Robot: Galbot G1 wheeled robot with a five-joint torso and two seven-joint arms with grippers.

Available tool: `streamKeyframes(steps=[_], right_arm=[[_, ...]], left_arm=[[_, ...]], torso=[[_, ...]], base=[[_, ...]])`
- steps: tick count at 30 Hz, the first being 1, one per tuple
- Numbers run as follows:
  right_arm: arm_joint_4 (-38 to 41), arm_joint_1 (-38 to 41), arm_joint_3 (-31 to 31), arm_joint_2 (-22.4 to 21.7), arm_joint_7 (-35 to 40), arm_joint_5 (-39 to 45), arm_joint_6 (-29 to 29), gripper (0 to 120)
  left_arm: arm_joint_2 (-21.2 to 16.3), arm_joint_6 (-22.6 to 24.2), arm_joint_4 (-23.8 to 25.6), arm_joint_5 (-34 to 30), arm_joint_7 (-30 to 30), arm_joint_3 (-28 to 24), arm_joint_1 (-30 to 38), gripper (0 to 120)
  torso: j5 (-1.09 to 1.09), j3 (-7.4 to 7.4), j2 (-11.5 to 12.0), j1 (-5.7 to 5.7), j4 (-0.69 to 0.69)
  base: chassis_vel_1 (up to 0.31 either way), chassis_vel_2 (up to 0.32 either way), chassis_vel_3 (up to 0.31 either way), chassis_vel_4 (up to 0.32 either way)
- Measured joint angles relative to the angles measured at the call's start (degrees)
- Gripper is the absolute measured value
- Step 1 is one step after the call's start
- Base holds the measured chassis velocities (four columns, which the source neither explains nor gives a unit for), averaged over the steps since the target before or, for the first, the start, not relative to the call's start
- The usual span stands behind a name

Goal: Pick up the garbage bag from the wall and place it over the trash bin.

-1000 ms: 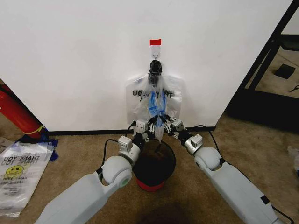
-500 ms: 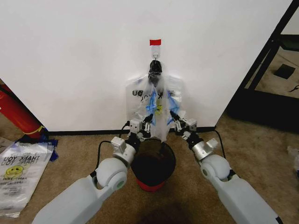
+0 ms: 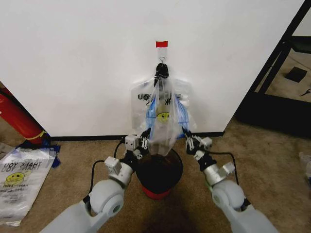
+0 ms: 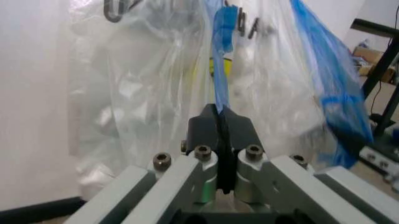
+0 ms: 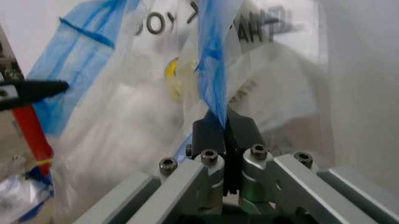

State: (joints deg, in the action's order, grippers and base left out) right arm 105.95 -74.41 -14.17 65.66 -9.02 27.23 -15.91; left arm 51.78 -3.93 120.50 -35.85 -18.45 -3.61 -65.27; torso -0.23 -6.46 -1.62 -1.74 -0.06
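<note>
Grip confirmed: left gripper [image 4: 219,122] and right gripper [image 5: 223,125] each pinch thin see-through THANK YOU garbage bag [image 3: 163,114]. We advise spreading mouth evenly above small dark red-based trash bin [image 3: 159,174].

The garbage bag [image 3: 163,119], pinched at its lower edges between the left tool [image 3: 144,141] and the right tool [image 3: 188,141], carries black lettering just above both tools; only broken strokes of it show through the folds, near a yellow smiley face. A flatter bag [image 3: 141,99] behind it on the wall shows mirrored black letters that look like part of "YOU". Far out beyond the left tool, a loose bag [image 3: 19,179] on the floor bears "THANK YOU" twice, mirrored, over a yellow smiley.
</note>
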Motion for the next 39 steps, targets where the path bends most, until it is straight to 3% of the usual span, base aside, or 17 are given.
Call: streamKeyframes(steps=[6,13,19,24,29,39], right_arm=[[0.1,-3.7,-0.9,0.3,-1.1,-1.8,-1.4,0],[3.2,-6.1,-2.5,0.4,-1.2,-1.9,-2.0,0],[11.0,-6.9,-5.3,-0.1,0.5,0.7,-0.1,0],[19.2,-7.3,-7.7,-1.0,2.5,3.7,3.0,0],[25.1,-8.6,-8.6,-1.5,3.4,5.1,4.5,0],[26.3,-8.5,-7.7,-1.5,3.7,5.2,5.0,0]], left_arm=[[-1.9,-1.5,0.7,1.2,0.7,0.3,-4.1,0],[-1.5,-1.8,2.9,2.0,0.4,0.9,-5.4,0],[-2.7,0.5,10.8,-0.9,-0.6,4.0,-4.4,0],[-6.0,3.4,19.3,-6.1,-1.7,7.3,-4.0,0],[-7.6,4.3,22.8,-8.4,-2.0,9.7,-5.1,0],[-5.0,2.8,20.5,-4.3,-1.3,10.2,-8.2,0]], torso=[[0.00,-0.01,0.0,0.00,0.01],[0.00,-0.01,0.0,0.00,0.01],[0.00,-0.01,0.0,0.00,0.01],[0.01,-0.01,0.0,0.00,0.01],[0.00,-0.01,0.0,0.00,0.00],[0.00,-0.01,0.0,-0.01,0.01]], base=[[0.000,0.000,0.000,0.000],[0.000,0.000,0.000,0.000],[0.000,0.000,0.000,0.000],[0.000,0.000,0.000,0.000],[0.000,0.000,0.000,0.000],[0.000,0.000,0.000,0.000]])
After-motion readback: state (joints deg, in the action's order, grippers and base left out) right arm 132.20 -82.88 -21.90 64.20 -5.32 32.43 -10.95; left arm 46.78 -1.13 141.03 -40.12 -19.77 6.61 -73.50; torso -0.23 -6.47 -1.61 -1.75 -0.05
